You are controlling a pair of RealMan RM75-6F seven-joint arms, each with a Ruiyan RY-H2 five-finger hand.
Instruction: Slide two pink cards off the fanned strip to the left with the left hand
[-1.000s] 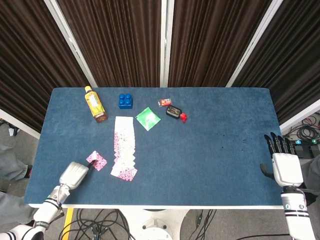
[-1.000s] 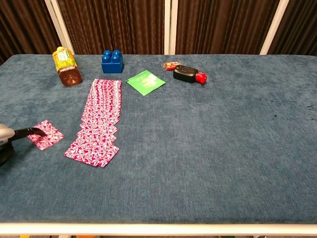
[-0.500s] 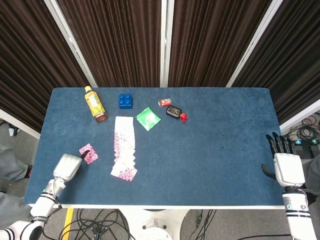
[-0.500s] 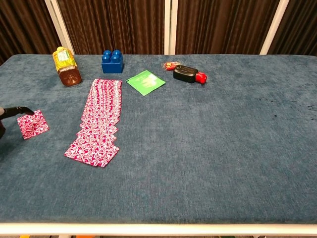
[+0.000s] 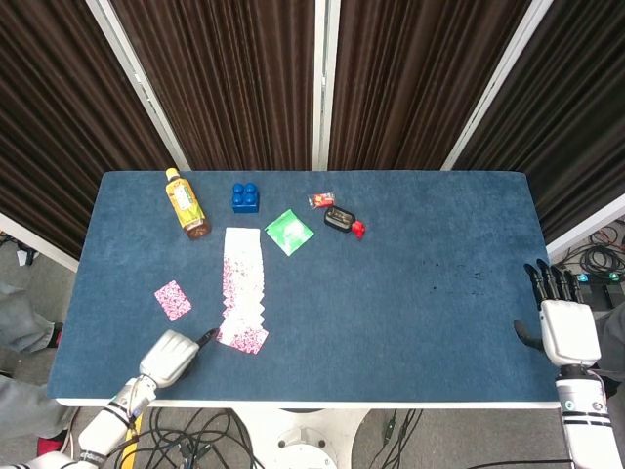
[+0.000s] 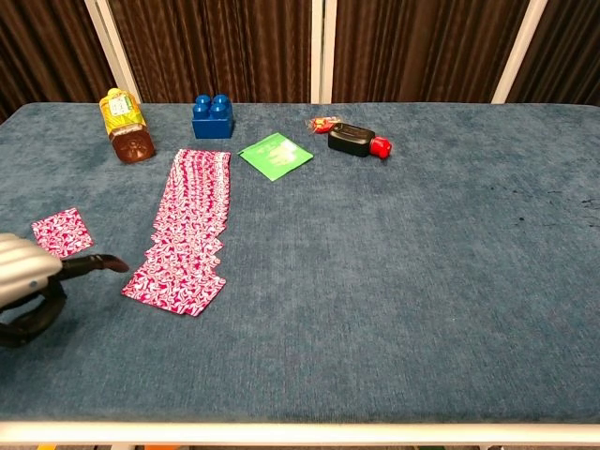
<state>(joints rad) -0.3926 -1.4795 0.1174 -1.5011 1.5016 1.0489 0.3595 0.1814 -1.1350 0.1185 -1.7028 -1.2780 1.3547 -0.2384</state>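
Observation:
A fanned strip of pink patterned cards runs down the left middle of the blue table. One pink card lies alone to the strip's left. My left hand hovers near the table's front edge, one dark fingertip pointing at the strip's nearest card, a short gap from its left corner; it holds nothing. My right hand hovers at the table's right edge, fingers straight and apart, empty.
A tea bottle lies at the back left, beside a blue block. A green packet, a small red wrapper and a black-and-red object lie to the right of the strip's far end.
My left hand let go of the lone card after sliding it left, then swung right and toward the front edge, its fingertip now pointing at the strip's nearest card.

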